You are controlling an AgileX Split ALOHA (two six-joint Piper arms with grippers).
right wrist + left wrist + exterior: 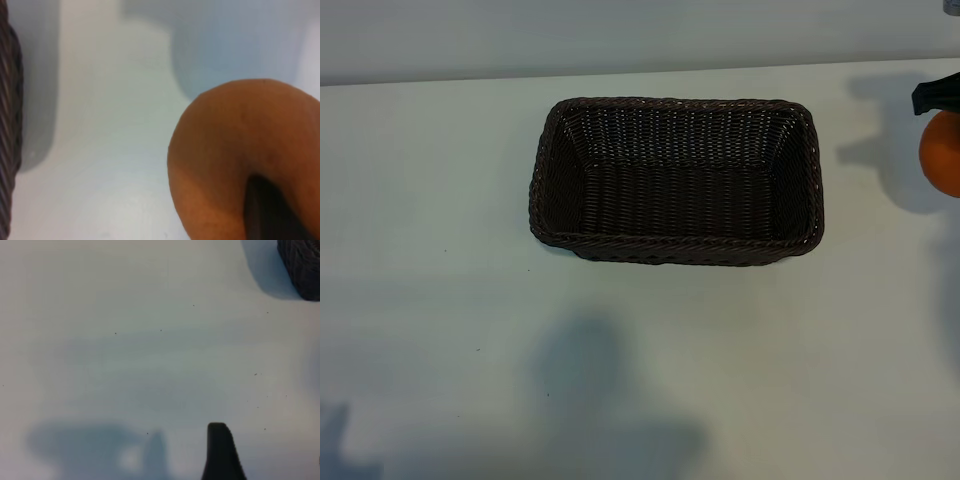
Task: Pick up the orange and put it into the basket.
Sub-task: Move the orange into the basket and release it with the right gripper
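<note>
The orange [942, 152] sits at the exterior view's three o'clock edge, cut off by the frame, with a black piece of the right hand [935, 98] just above it and touching its top. Its shadow falls on the white bench [440, 250] beside it, apart from the fruit, so the orange is off the surface. It is to the right of the basket [675, 180], clear of the rim and not inside.

The right wrist view fills in what the exterior view crops: the orange [230, 150] looms close, dimpled skin plain, with one dark finger [270, 210] pressed against its near side. The right hand is pinching the orange; the second finger is hidden. A strip of the basket's woven wall [9, 140] runs along that view's edge, well apart from the fruit.

The basket is dark brown wicker, rectangular, braided at the rim, with nothing in it.

The left wrist view alone shows the left hand [222, 455]: a single black fingertip over bare bench, fingers spread, holding nothing, and a corner of the basket [300, 265] far off.

No brand, label or writing can be read anywhere.
</note>
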